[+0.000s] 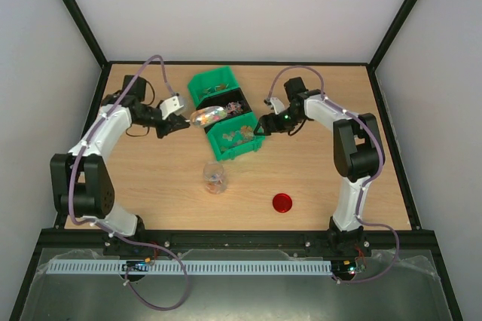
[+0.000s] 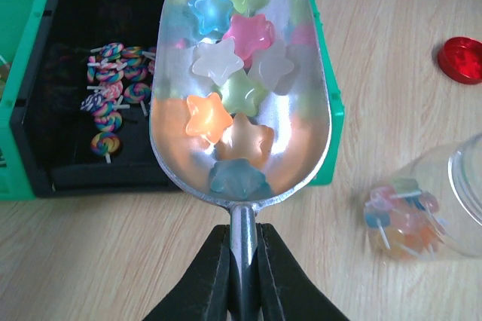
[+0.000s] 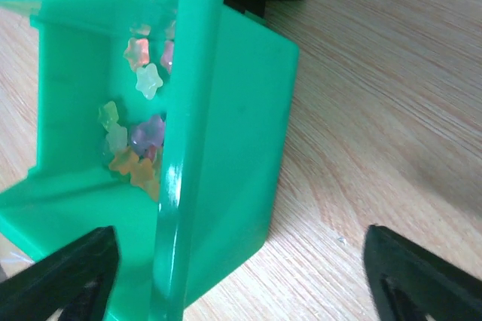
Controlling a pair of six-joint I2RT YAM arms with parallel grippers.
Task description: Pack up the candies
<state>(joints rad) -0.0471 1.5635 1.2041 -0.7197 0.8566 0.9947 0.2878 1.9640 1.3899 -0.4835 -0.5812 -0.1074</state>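
Note:
My left gripper (image 2: 242, 257) is shut on the handle of a metal scoop (image 2: 305, 110) heaped with star-shaped candies (image 2: 230, 72) in pink, orange, green, white and blue. In the top view the left gripper (image 1: 183, 121) holds the scoop (image 1: 208, 116) over the bins. A small clear jar (image 1: 215, 178) stands upright on the table with a few candies inside; it also shows in the left wrist view (image 2: 433, 204). My right gripper (image 3: 241, 279) is open and straddles the right wall of the near green bin (image 3: 226, 132), which holds star candies (image 3: 134, 140). From above, the right gripper (image 1: 260, 126) is at that bin's right end.
Three bins stand in a row: a green one (image 1: 203, 82) at the back, a black one (image 2: 68, 50) with small lollipops (image 2: 113, 99), and the near green one (image 1: 242, 148). A red round lid (image 1: 282, 203) lies right of the jar, also in the left wrist view (image 2: 461, 59).

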